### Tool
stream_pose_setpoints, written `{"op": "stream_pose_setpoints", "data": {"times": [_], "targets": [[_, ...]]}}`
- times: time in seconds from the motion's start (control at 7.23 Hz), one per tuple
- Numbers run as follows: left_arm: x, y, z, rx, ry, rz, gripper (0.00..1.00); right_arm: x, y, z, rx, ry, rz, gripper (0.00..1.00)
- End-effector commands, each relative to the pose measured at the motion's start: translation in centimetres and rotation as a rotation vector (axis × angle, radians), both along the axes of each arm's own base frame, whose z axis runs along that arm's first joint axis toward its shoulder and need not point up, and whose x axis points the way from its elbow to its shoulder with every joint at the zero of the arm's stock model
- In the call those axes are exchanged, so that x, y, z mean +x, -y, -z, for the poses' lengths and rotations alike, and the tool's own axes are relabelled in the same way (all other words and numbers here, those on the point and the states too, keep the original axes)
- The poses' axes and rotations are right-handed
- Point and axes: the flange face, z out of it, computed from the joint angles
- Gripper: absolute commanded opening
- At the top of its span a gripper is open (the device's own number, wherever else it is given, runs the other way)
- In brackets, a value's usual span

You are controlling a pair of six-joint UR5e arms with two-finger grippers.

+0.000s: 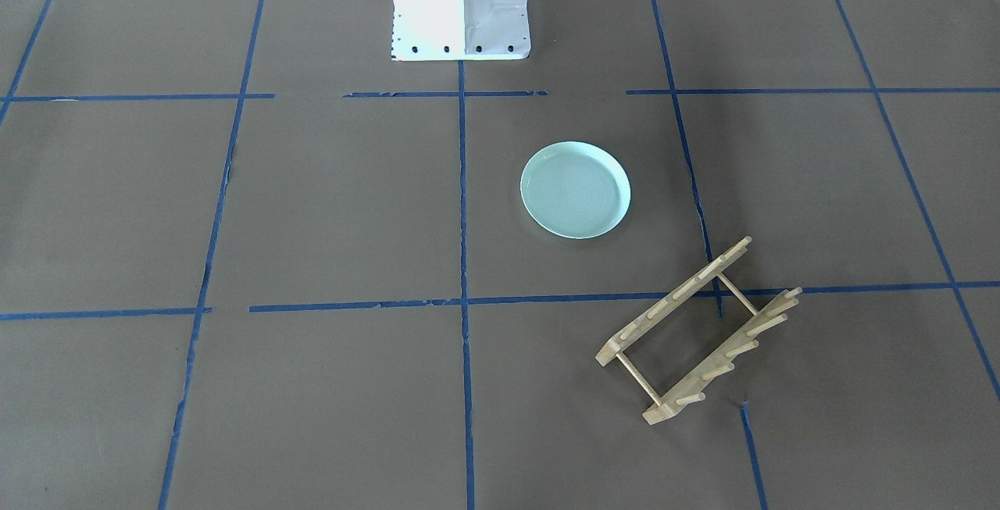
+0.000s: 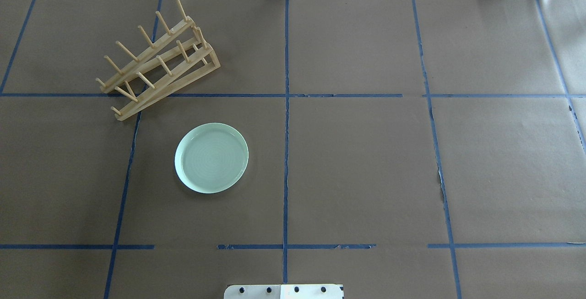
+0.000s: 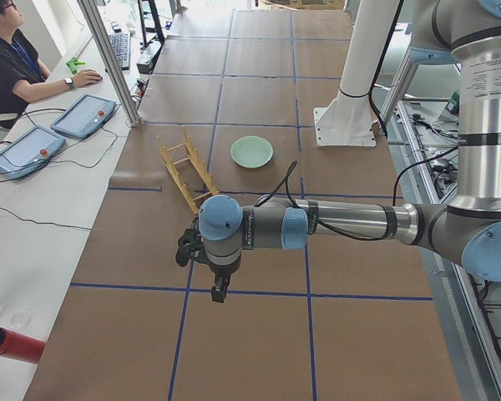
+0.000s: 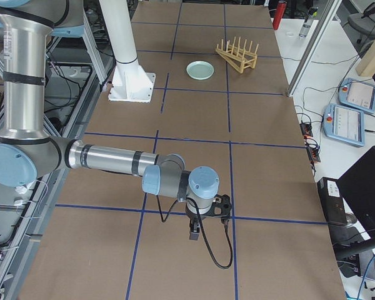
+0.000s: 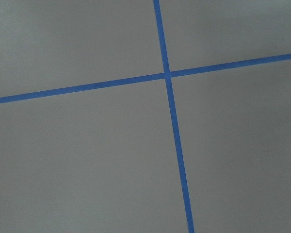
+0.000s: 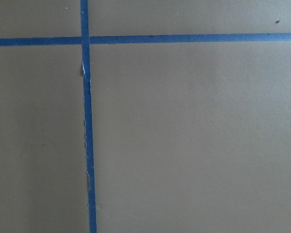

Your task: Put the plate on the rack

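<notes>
Plate [image 2: 211,158] flat on the counter [image 2: 366,175], left of centre
Rim near the rack [image 2: 158,61], apart; my left pincer [image 3: 220,291], right pincer [image 4: 195,235]: grip I cannot tell

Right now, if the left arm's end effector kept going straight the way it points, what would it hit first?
The left end effector points down, so probably the brown paper-covered table, near a blue tape crossing. The plate and the rack lie well away from that line.
</notes>
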Motion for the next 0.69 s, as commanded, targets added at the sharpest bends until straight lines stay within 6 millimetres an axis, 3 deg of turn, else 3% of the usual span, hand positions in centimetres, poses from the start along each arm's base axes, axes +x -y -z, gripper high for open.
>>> {"op": "stream_pose_setpoints", "data": {"times": [0.0,0.28,0.41,0.55], "targets": [[0.3,1.1,3.0,0.012,-0.004,0.040,1.00,0.0,0.0,0.0,0.000,0.000,0.000,1.00],[4.0,2.5,9.5,0.025,-0.026,0.078,1.00,0.0,0.0,0.0,0.000,0.000,0.000,1.00],[9.0,4.3,14.1,0.040,-0.057,0.065,1.00,0.0,0.0,0.0,0.000,0.000,0.000,1.00],[13.2,4.3,18.6,0.018,-0.093,0.105,1.00,0.0,0.0,0.0,0.000,0.000,0.000,1.00]]}}
